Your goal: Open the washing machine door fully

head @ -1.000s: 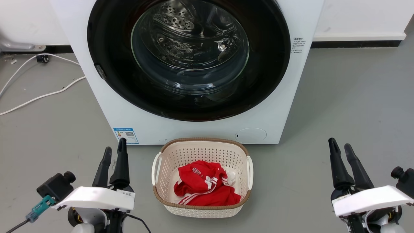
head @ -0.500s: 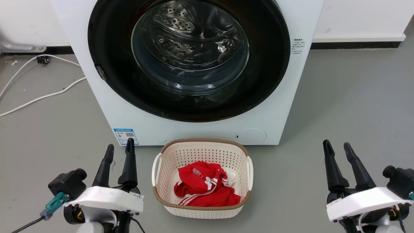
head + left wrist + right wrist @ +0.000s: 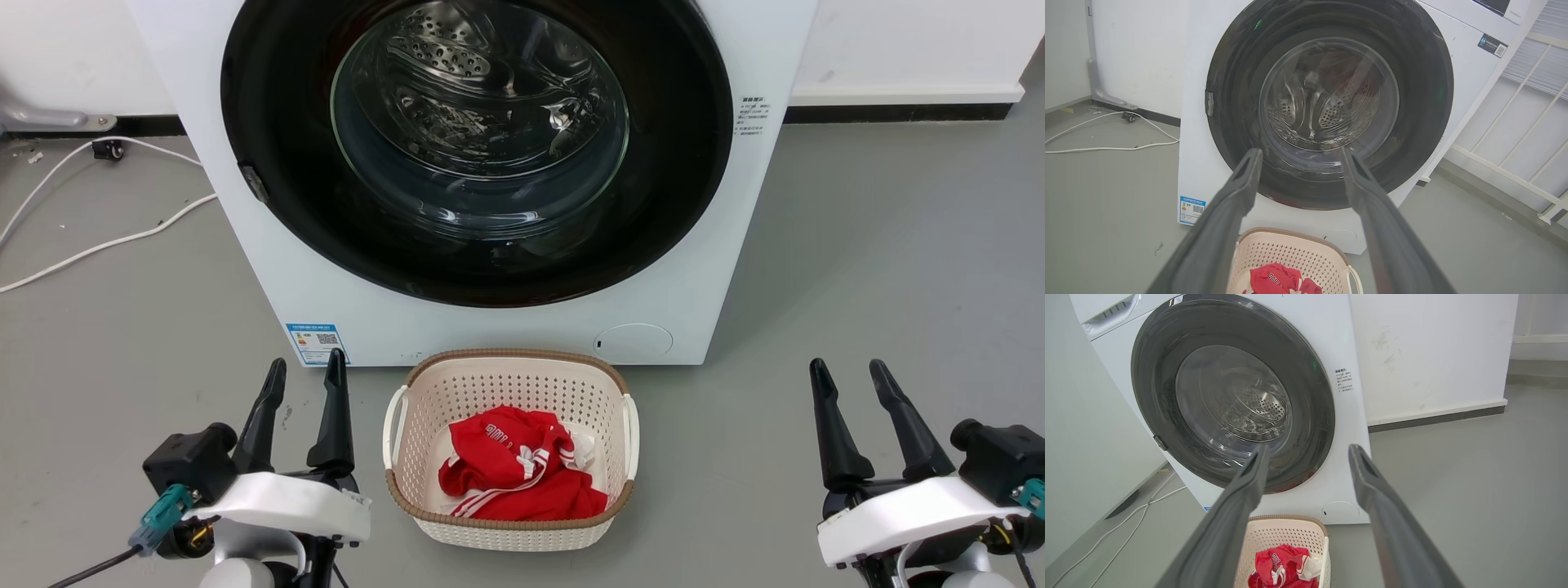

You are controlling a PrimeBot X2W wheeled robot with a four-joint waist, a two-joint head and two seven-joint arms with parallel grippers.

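Before the white wall [image 3: 898, 41] stood the big white front-loading washing machine [image 3: 294, 278]. Its large round glossy black door with the clear domed glass centre [image 3: 678, 163] lay shut, flush against the machine's front. Through the glass the perforated steel drum [image 3: 441, 49] could be seen. A small grey catch [image 3: 253, 181] sat on the door's left rim, and a blue label sticker [image 3: 318, 343] was stuck low on the machine's front left corner.

On the grey floor [image 3: 857, 269], just in front of the machine's base, rested a cream perforated plastic basket with a brown rim [image 3: 510, 531]. A crumpled red garment with white stripes [image 3: 514, 474] lay inside it. A white cable [image 3: 106, 242] trailed across the floor at the machine's left side.

The robot's left gripper [image 3: 305, 359] hung low, left of the basket, its two long dark fingers parted and empty, tips pointing toward the machine. The right gripper [image 3: 847, 365] hovered well to the basket's right, its fingers likewise spread and holding nothing. Both grippers were well apart from the door, touching neither it nor the basket.
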